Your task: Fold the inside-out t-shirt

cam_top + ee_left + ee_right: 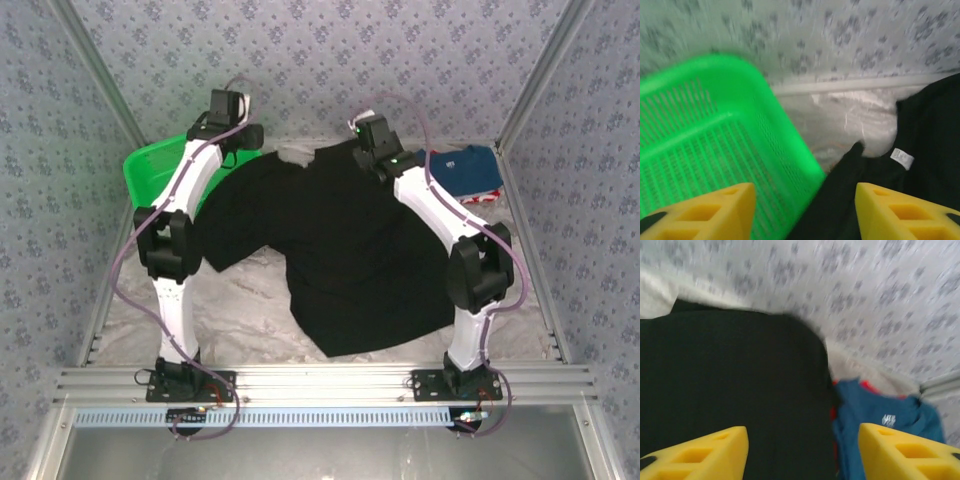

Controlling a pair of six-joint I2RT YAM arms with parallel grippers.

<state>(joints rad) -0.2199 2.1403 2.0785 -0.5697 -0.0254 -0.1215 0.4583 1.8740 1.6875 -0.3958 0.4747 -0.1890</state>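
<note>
Surface point(250, 300) w/ t-shirt point(340, 250) laid flat-ish; L pincer point(805, 215) & R pincer point(802, 455) wide, empty, far side; prob next: grip edge, fold.

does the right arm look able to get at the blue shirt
Probably yes: the right gripper stands open over the far edge of the black t-shirt, and the blue shirt lies right beside it, nothing between.
</note>
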